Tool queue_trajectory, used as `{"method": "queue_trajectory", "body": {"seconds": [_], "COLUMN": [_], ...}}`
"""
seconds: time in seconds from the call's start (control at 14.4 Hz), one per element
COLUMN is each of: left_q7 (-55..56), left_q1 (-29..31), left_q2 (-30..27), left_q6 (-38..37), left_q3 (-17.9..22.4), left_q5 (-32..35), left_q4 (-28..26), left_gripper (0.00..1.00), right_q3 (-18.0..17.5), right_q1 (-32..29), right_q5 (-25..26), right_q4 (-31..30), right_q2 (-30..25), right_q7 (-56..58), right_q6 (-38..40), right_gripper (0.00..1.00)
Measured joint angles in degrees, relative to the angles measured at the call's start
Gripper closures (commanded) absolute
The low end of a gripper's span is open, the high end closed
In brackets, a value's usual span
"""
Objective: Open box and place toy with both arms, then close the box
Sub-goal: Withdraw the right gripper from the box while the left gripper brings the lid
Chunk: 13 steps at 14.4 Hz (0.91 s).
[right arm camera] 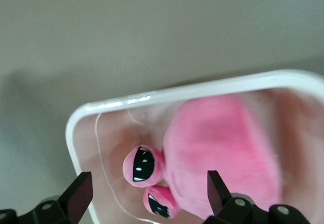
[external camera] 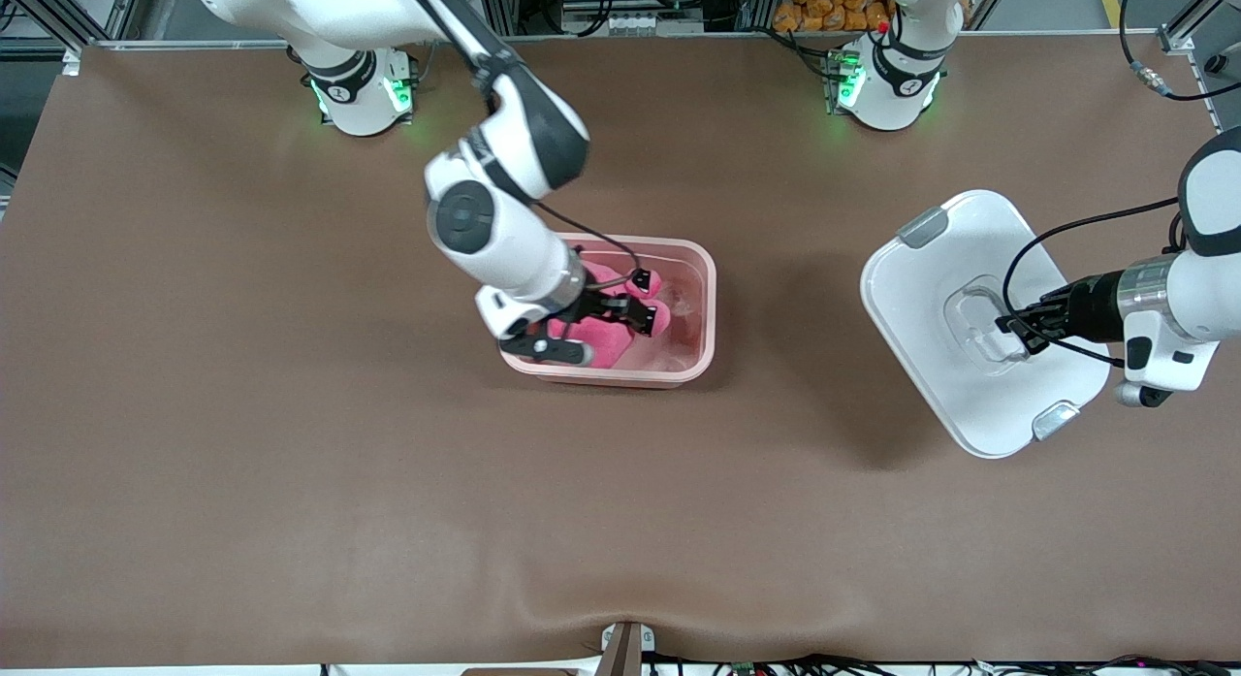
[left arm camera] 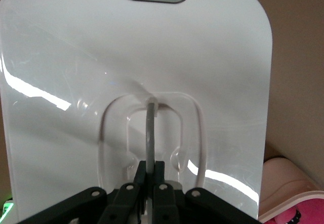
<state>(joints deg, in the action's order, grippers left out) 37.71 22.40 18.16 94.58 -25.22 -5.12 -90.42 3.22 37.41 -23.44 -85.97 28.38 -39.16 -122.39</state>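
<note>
Toy (external camera: 606,329) lies in box (external camera: 706,298), mid-table. Right gripper (external camera: 620,312) spread wide over it, holding nothing. Left gripper (external camera: 1013,329) pinches lid (external camera: 931,298) by its handle (left arm camera: 150,128), lid held up near table's left-arm end. Risks: right fingers (right arm camera: 77,193) snagging plush on withdrawal; lid swinging on thin handle, landing askew on rim.

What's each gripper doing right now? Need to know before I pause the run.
Left gripper: shut on the lid's handle, holding the lid.
Right gripper: open, over the toy lying in the box.
</note>
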Motion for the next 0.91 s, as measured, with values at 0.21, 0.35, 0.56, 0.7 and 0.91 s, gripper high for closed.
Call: {"method": "queue_trajectory", "body": {"seconds": [0.21, 0.35, 0.56, 0.7, 0.91], "left_q7": [4.42, 8.93, 16.37, 21.29, 29.87], "left_q1": [-0.2, -0.36, -0.66, -1.25, -5.52], "left_q2": [-0.01, -0.04, -0.09, -0.1, -0.08], "left_q6": [0.0, 0.0, 0.0, 0.06, 0.97], "left_q3": [-2.04, -4.4, -8.16, -10.24, -10.85], "left_q5": [0.0, 0.0, 0.0, 0.0, 0.0], "left_q4": [0.33, 0.64, 1.1, 1.21, 1.91], "left_gripper": [1.0, 1.0, 1.0, 1.0, 1.0], "right_q3": [0.47, 0.72, 1.05, 1.16, 1.23], "right_q1": [-3.85, -4.95, -6.63, -9.56, -14.53], "right_q5": [6.92, 15.26, 18.71, 19.02, 19.04], "right_q4": [-0.21, -0.35, -0.64, -0.91, -3.26], "right_q2": [-4.33, -6.82, -10.43, -12.71, -16.59], "right_q7": [2.67, 3.19, 7.07, 11.66, 16.43], "right_q6": [7.35, 13.59, 20.23, 23.27, 24.91], "right_gripper": [0.0, 0.0, 0.0, 0.0, 0.0]}}
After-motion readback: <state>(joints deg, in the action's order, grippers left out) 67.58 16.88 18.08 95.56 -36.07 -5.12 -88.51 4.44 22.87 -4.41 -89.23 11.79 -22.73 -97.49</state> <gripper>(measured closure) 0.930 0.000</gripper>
